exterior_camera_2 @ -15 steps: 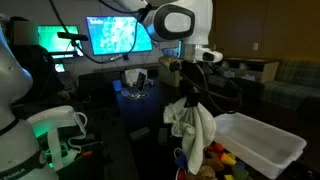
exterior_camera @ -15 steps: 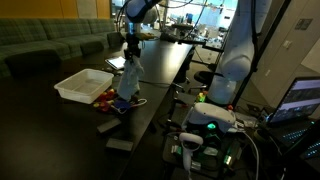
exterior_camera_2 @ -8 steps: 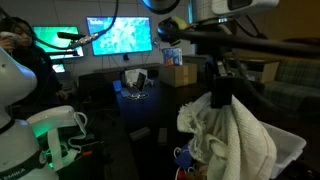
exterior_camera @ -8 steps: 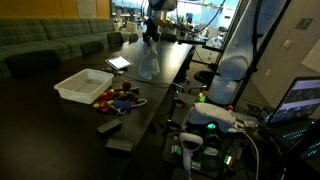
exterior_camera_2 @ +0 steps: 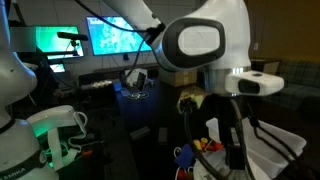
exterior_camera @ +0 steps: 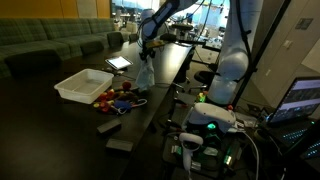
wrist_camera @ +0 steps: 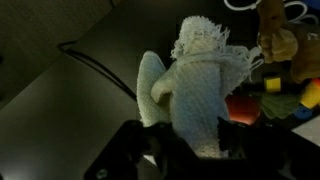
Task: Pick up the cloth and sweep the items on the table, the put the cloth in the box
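My gripper [exterior_camera: 147, 53] hangs over the black table [exterior_camera: 60, 115], shut on the top of the off-white cloth [exterior_camera: 146, 73], which dangles below it. In the wrist view the cloth [wrist_camera: 200, 85] fills the gap between the dark fingers [wrist_camera: 232, 135] of the gripper [wrist_camera: 192, 140]. The colourful items [exterior_camera: 120, 97] lie in a pile on the table, just nearer than the hanging cloth, and show at the right of the wrist view as items [wrist_camera: 285, 60]. The white box [exterior_camera: 83, 84] stands beside the pile. The arm blocks part of an exterior view.
A tablet [exterior_camera: 119, 62] with a bright screen lies on the table behind the box. Dark flat blocks [exterior_camera: 110, 126] sit near the table's front end. A cable [wrist_camera: 95, 68] runs across the tabletop. An equipment bench with a green light [exterior_camera: 212, 126] stands alongside.
The gripper has carried the cloth from right beside the pile, down and toward the far end of the table. The arm has swung round in front of one camera.
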Controlling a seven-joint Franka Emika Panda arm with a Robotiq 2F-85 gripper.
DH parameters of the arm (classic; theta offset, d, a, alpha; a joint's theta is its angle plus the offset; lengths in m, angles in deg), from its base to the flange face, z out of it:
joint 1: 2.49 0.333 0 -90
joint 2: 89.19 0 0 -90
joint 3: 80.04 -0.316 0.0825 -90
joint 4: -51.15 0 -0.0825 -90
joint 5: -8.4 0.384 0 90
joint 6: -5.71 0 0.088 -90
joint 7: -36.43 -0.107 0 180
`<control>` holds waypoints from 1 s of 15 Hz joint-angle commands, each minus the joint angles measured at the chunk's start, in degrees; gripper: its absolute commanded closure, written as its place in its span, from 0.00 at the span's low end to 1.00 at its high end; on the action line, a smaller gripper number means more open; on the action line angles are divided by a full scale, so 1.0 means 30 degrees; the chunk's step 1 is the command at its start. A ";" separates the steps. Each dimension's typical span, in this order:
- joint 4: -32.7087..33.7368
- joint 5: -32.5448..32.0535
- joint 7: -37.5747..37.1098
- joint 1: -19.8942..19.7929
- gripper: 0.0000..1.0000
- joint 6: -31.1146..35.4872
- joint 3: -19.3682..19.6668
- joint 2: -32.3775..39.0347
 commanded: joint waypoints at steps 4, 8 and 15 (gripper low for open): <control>0.3293 -0.0098 -0.0913 0.1320 0.94 0.0943 0.0872 0.6762; 0.4884 0.0248 -0.0383 0.1709 0.94 0.0612 0.0786 0.9357; 0.6509 0.0791 -0.0008 0.2854 0.93 0.0889 0.0229 1.2314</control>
